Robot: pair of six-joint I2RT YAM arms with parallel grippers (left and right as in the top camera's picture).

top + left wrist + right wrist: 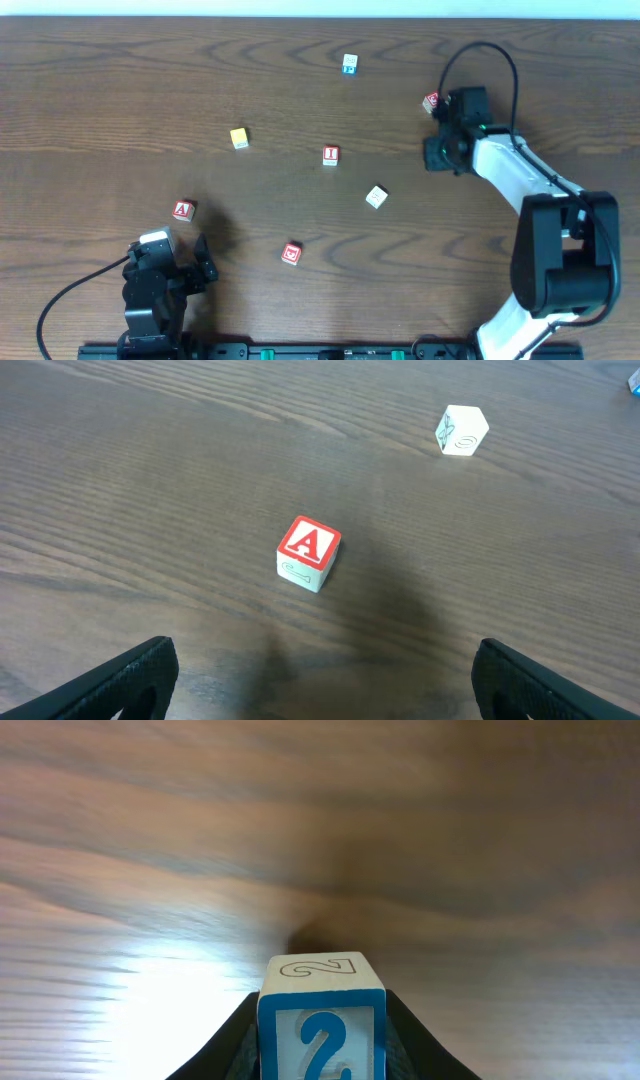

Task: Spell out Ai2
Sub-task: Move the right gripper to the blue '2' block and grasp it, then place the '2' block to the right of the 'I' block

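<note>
The cube with the red "A" (183, 210) lies on the table at the left; it also shows in the left wrist view (308, 552), ahead of my jaws. My left gripper (201, 264) (325, 690) is open and empty, just short of the A cube. The cube with the red "I" (331, 155) lies near the table's middle. My right gripper (441, 156) (322, 1055) is shut on the cube with the blue "2" (322, 1020), held between its fingers over the table. From overhead the 2 cube is hidden under the gripper.
A teal-marked cube (350, 65) lies at the back and a red-marked cube (431, 102) is beside my right arm. There are also a yellow cube (239, 138), a white cube (376, 197) and another red-marked cube (291, 254). A pale cube (461, 430) lies beyond the A.
</note>
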